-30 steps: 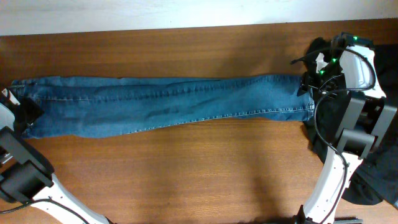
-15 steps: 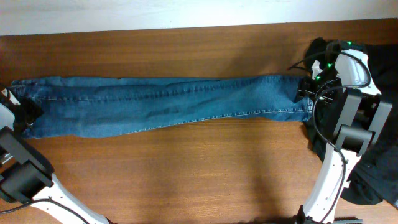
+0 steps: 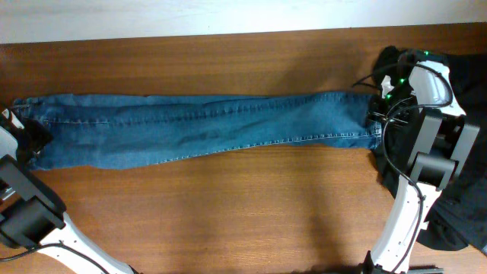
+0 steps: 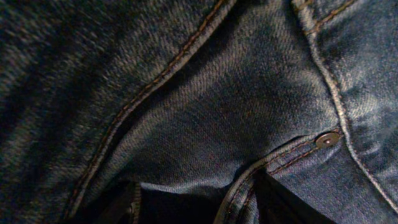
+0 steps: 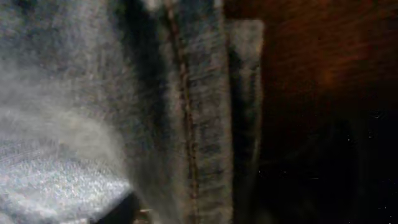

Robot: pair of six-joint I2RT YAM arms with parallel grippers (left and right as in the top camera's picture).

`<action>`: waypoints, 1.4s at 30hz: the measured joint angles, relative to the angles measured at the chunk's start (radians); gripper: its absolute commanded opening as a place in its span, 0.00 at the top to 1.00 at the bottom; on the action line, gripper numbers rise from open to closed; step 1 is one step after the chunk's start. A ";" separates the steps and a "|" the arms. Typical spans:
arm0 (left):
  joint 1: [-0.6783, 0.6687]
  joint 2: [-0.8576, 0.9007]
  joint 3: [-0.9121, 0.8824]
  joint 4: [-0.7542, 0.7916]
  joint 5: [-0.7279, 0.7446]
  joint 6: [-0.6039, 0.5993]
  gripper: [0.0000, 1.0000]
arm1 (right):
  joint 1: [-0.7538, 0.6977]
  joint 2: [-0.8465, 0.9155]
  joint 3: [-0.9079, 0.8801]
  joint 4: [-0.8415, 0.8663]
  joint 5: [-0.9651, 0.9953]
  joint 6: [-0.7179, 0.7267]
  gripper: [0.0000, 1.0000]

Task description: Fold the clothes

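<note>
The blue jeans (image 3: 205,125) lie stretched left to right across the table, waist at the left and leg hems at the right. My left gripper (image 3: 29,141) is down on the waist end. In the left wrist view its fingers (image 4: 121,208) stand wide apart with a fold of denim (image 4: 205,106) between them, near a rivet (image 4: 328,139). My right gripper (image 3: 378,113) sits on the hem. The right wrist view is blurred: the stitched hem (image 5: 199,112) fills it, one finger (image 5: 118,210) barely shows and the other is lost in the dark. Black clothes (image 3: 456,221) lie heaped at the right.
More black cloth (image 3: 389,59) lies behind the right arm. The wooden table (image 3: 228,213) runs in front of the jeans and its back edge meets a white wall (image 3: 190,15). Bare wood (image 5: 311,62) shows just past the hem.
My right wrist has shifted slightly towards the front of the table and settled onto the hem. The jeans and the left arm have stayed put.
</note>
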 measured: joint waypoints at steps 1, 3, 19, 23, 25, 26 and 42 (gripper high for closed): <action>0.000 0.000 0.000 0.000 0.000 0.000 0.41 | 0.000 0.000 0.000 -0.001 0.001 -0.006 0.96; 0.000 0.000 0.000 0.000 0.000 0.000 0.41 | 0.006 0.000 -0.006 0.002 -0.011 0.001 0.96; 0.008 0.000 0.013 -0.083 -0.015 0.000 0.41 | 0.011 -0.013 0.294 -0.219 -0.009 -0.002 0.96; -0.004 0.000 0.014 -0.094 -0.028 0.000 0.41 | 0.000 -0.030 0.330 -0.274 0.008 -0.002 0.96; -0.019 0.000 0.014 -0.105 -0.035 0.000 0.40 | -0.032 -0.030 0.330 -0.282 0.008 -0.003 0.96; -0.029 0.000 0.014 -0.113 -0.035 0.000 0.40 | -0.043 -0.030 0.330 -0.283 0.008 -0.003 0.96; -0.144 -0.004 0.014 -0.154 -0.072 -0.005 0.40 | -0.080 -0.039 0.469 -0.346 0.041 -0.035 0.96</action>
